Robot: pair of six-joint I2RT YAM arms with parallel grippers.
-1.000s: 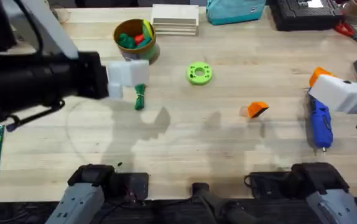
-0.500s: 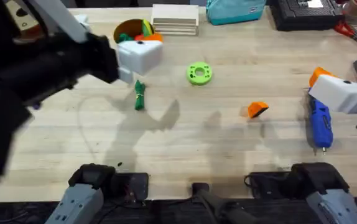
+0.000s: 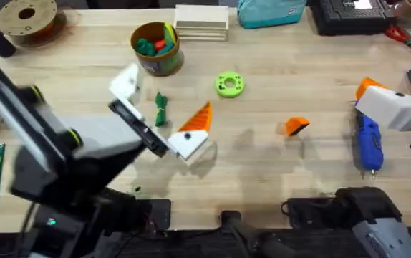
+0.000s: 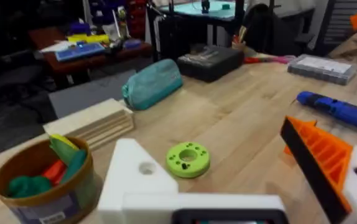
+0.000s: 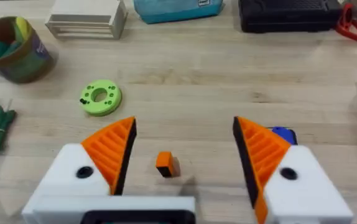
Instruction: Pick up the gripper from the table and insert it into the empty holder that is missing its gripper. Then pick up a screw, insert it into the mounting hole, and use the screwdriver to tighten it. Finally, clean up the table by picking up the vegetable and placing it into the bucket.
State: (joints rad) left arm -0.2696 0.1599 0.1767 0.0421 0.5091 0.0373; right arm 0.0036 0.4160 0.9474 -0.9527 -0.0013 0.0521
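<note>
The loose orange gripper (image 3: 295, 127) lies on the table right of centre, also small between my right fingers' line of sight (image 5: 165, 163). My left gripper (image 3: 166, 100) hangs open over the dark green vegetable (image 3: 161, 109). One side is the bare white holder (image 3: 127, 86) (image 4: 135, 177), the other bears an orange finger (image 3: 198, 118). My right gripper (image 5: 185, 124) is open and empty beside the blue screwdriver (image 3: 369, 143). The bucket (image 3: 155, 46) stands at the back with toy food inside. The screw is in the bright green disc.
A bright green disc (image 3: 228, 84) lies mid-table. Along the back edge are a filament spool (image 3: 26, 18), stacked wooden boards (image 3: 202, 21), a teal pouch (image 3: 270, 11), a black case (image 3: 352, 14) and red scissors (image 3: 406, 36).
The left arm has swung from the back left, past the bucket, toward the front middle, and its gripper now hangs over the vegetable. The right arm has not moved.
</note>
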